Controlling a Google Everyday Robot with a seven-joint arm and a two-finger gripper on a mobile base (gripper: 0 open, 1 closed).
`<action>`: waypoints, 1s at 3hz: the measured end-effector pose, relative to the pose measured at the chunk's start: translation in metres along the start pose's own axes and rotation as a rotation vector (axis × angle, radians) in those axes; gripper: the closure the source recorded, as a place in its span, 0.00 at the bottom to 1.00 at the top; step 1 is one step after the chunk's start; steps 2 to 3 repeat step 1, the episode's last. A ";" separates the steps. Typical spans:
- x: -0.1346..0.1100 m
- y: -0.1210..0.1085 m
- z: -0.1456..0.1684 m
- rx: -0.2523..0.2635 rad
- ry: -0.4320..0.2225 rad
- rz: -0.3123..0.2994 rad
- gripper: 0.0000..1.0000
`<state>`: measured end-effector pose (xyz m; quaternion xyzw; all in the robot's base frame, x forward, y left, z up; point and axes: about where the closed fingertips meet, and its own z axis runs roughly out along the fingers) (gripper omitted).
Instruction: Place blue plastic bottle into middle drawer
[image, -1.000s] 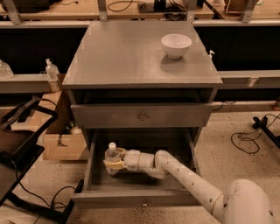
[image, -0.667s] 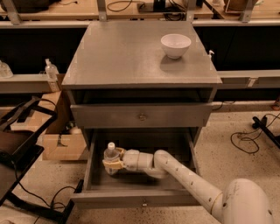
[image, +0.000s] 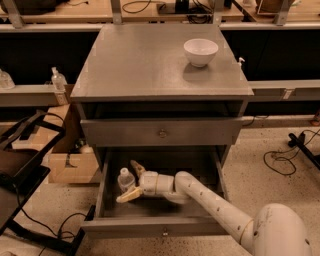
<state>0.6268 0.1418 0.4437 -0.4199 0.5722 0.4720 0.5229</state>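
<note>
The claw (image: 126, 181) straddles upright blue plastic bottle (image: 125, 178) in middle drawer (image: 150, 226).

Arm extended low, leftward; gripper (image: 127, 181) lower-centre, fingers (image: 136, 168) spread.

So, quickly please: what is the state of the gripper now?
Gripper: open, fingers spread either side of the blue plastic bottle standing in the middle drawer.

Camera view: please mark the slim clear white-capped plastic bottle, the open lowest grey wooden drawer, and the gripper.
slim clear plastic bottle (image: 125, 180), camera view, on its body.
open lowest grey drawer (image: 120, 226), camera view, on its low front board.
gripper (image: 127, 182), camera view, inside the drawer, midway between fingers open around the bottle.
</note>
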 end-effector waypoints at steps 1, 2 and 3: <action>0.000 0.000 0.000 0.000 0.000 0.000 0.00; 0.000 0.000 0.000 0.000 0.000 0.000 0.00; 0.000 0.000 0.000 0.000 0.000 0.000 0.00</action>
